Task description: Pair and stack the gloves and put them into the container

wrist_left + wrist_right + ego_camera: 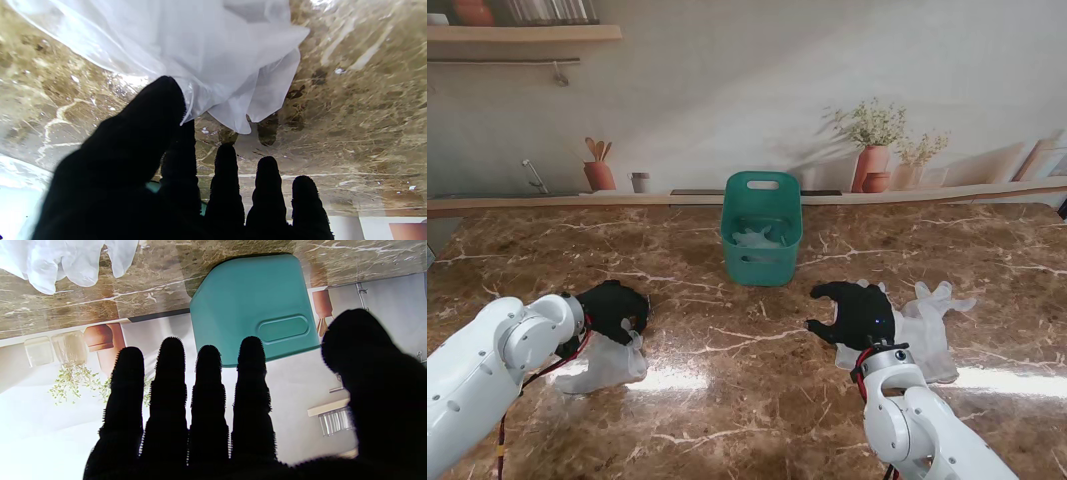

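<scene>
A teal container (762, 262) stands at mid-table with crumpled white gloves (757, 238) inside. My left hand (612, 305), in black, sits at the left over a bunched white glove (609, 362). In the left wrist view the thumb (146, 126) tip touches that glove's (200, 50) edge, while the other fingers stay straight. My right hand (857, 312) hovers open, fingers spread, over the near-left part of a pile of white gloves (927, 320) right of the container. The right wrist view shows those gloves (66, 263) and the container (253, 300) beyond straight fingers (206, 390).
The marble table (727, 400) ends in a raised ledge (547, 203) at the back wall. A bright light glare lies on the tabletop between the two arms.
</scene>
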Robot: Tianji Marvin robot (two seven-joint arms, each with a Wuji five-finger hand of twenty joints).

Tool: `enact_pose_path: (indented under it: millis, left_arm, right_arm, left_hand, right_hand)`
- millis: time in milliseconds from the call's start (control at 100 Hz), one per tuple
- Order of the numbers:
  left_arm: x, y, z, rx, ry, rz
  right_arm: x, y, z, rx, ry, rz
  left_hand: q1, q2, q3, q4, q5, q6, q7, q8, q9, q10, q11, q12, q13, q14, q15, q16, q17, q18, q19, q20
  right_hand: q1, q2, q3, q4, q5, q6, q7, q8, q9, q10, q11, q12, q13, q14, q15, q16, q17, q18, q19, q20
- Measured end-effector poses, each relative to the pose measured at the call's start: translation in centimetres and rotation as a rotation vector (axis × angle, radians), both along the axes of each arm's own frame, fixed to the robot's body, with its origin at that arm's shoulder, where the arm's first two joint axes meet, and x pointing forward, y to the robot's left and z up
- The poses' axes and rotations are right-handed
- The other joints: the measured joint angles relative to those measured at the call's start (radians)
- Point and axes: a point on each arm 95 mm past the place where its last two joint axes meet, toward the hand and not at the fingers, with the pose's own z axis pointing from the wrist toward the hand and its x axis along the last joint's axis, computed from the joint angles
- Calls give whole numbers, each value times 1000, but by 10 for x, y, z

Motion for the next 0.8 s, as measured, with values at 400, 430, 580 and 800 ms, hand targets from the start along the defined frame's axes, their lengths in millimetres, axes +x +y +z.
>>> enact_pose_path:
  millis: [400,430,580,800]
  left_arm:
    - [-13,2,8,-169,-16,92]
    - [-15,0,9,-175,-21,91]
    - [-22,-6,22,-210,-30,87]
    - [-31,-14,38,-315,-15,106]
  right_arm:
    - [-1,3,3,-11,-10,12]
    - [-1,3,3,-10,-11,15]
    - [-3,8,5,-6,-13,31]
    - [-5,19,7,3,-18,68]
  left_hand:
    - [28,126,-77,-5,146,85,-18,-62,166,25,24,-17,29,-9,25,0,0,-1,18,3]
    - [28,139,-91,-4,146,86,-27,-37,166,25,24,-17,29,-9,25,-2,0,-1,18,3]
    - [106,233,-262,2,114,114,-82,152,187,25,25,-6,30,-9,25,-13,0,-1,18,3]
    - [284,358,-631,43,68,129,-92,291,309,80,15,-3,180,0,38,-1,0,3,36,49]
  right_hand:
    - [0,0,10,0,0,-2,0,1,1,0,0,9,0,0,1,0,2,0,0,0]
    - [0,0,11,0,0,-2,0,1,1,0,0,9,0,0,1,0,2,0,0,0]
    - [0,0,11,0,1,-2,0,1,1,0,0,9,0,0,1,0,3,0,0,0]
    - [0,1,11,0,2,-2,1,1,41,0,13,22,2,0,16,0,17,0,16,10]
